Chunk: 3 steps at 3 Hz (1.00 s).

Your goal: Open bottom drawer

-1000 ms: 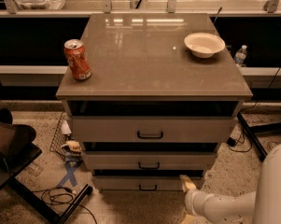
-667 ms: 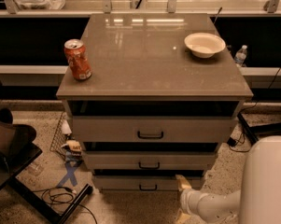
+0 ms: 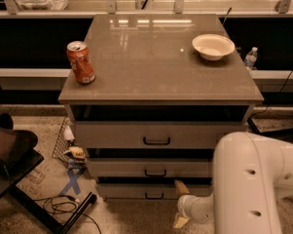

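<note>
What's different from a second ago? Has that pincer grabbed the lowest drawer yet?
The pincer has slid left, closer to the handle of the bottom drawer, and the white arm has swung further into view. The pincer is open and holds nothing yet. The drawer, the orange can and the bowl stayed put.

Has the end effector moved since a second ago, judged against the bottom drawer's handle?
Yes. The end effector has edged left toward the handle of the bottom drawer, low before the cabinet, right side, fingers open, not touching it.
</note>
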Each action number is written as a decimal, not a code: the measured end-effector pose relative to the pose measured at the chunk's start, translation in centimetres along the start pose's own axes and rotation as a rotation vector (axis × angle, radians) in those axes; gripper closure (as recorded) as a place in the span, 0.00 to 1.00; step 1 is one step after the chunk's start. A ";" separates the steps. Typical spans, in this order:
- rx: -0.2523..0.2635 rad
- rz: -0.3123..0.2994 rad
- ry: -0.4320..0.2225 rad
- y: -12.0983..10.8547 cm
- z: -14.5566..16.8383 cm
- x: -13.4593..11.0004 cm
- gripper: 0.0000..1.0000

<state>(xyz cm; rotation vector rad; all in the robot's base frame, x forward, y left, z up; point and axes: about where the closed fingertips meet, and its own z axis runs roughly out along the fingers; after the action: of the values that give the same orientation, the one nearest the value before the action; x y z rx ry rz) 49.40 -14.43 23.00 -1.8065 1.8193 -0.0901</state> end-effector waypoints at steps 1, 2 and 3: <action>-0.011 0.010 0.027 -0.3 2.7 0.0 0.00; -0.026 0.028 0.076 -0.3 4.8 0.5 0.00; -0.029 0.033 0.078 -0.2 5.0 0.3 0.00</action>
<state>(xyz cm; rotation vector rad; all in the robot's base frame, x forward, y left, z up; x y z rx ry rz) 51.78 -13.04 18.85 -1.8148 1.9133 -0.1240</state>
